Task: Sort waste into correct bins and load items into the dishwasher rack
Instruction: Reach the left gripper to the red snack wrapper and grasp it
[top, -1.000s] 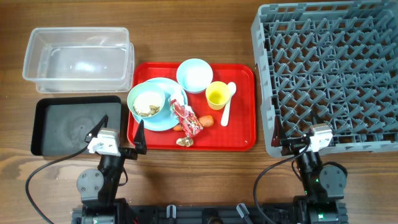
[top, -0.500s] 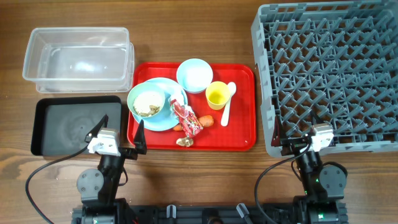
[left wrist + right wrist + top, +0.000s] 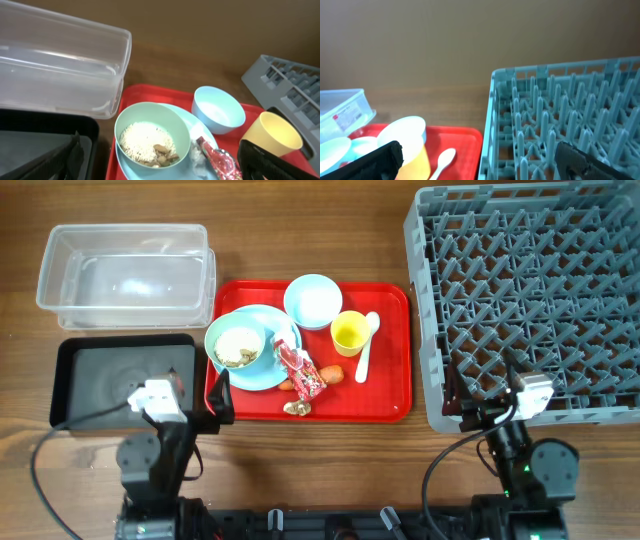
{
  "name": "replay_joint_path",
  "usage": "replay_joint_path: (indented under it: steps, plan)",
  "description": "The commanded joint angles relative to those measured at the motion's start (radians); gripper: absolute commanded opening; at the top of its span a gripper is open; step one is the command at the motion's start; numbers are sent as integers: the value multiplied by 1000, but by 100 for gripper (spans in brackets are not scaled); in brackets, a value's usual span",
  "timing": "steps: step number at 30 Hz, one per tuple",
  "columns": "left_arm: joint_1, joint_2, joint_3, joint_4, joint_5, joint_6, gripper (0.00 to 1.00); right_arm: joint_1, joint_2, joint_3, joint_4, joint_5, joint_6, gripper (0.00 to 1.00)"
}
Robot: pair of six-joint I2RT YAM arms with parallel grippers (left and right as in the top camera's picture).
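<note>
You had a red tray (image 3: pixel 385 395), yellow cup (image 3: pixel 348 333), pale blue bowl (image 3: pixel 313 300) and red-and-white wrapper (image 3: pixel 301 370). Your rack (image 3: pixel 530 280) was grey lattice; tub (image 3: pixel 125 230) clear, shallow tray (image 3: pixel 85 375) black.

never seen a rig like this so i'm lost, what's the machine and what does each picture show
Two robot arms stand at a wooden table. One picture looks down from above; the other two come from a camera on each wrist, the dark shapes low in them being that arm's fingers. The left gripper and right gripper are open, holding nothing. A red tray carries a bowl of rice scraps, an empty bowl, a yellow cup, a spoon and a wrapper. Beside it: clear tub, black tray, grey rack.
</note>
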Motion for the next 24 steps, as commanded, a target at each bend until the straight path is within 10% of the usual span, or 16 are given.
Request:
replay_joint_path:
  steps: [1, 14, 24]
  plan:
    - [-4, 190, 204, -51, -9, -24, 100, 0, 112, 128, -65, -14, 18, 100]
    - [-122, 820, 811, -577, 18, -40, 100, 0, 549, 511, -434, 6, 13, 100]
    - [-364, 984, 830, -578, 18, -93, 100, 0, 710, 608, -593, 36, -92, 100]
